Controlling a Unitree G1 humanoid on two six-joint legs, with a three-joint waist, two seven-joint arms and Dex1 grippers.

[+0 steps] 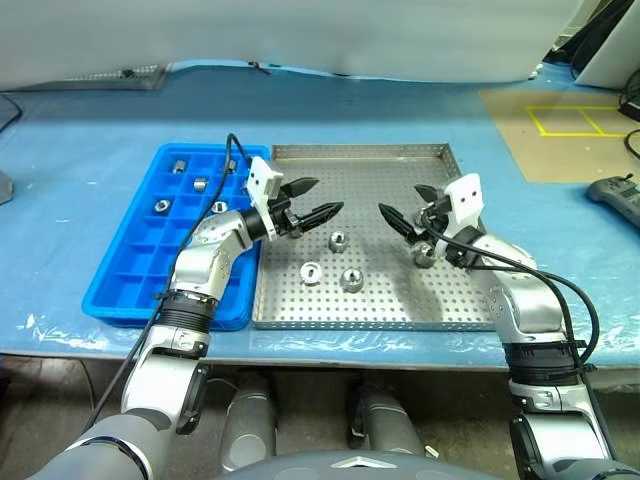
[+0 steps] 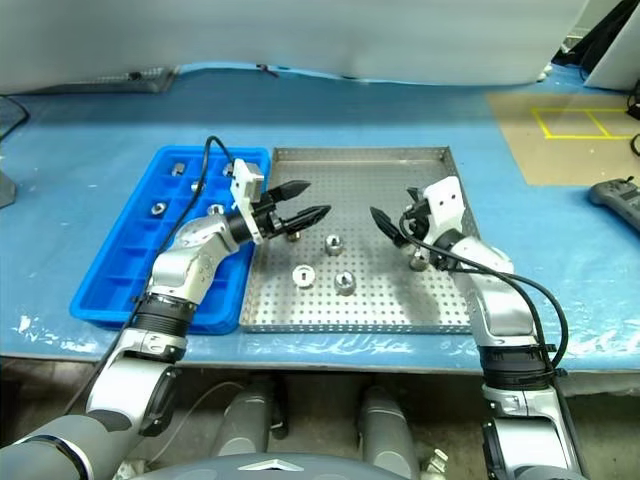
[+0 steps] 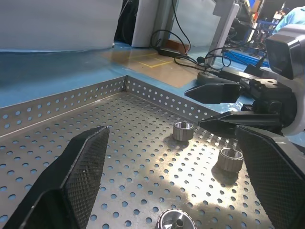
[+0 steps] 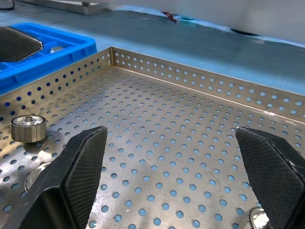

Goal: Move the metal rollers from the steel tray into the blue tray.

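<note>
Blue-covered desk (image 1: 90, 120): both released pincers, left pincer (image 1: 312, 200) and right pincer (image 1: 408, 207), converge mid-frame over the steel tray (image 1: 400, 300); you risk collision, scattering metal rollers (image 1: 338, 240).

We see the steel tray (image 1: 400, 160), a square shallow pan with a perforated floor and low rim, lying flat on the blue-covered surface. Five metal rollers (image 1: 338, 240) rest on its floor: four grouped near the centre, one (image 1: 424, 256) toward the right. The blue tray (image 1: 120, 290), a compartmented plastic grid, lies just beside the steel tray's left edge. Several rollers (image 1: 161, 205) sit in separate compartments at its far end.
</note>
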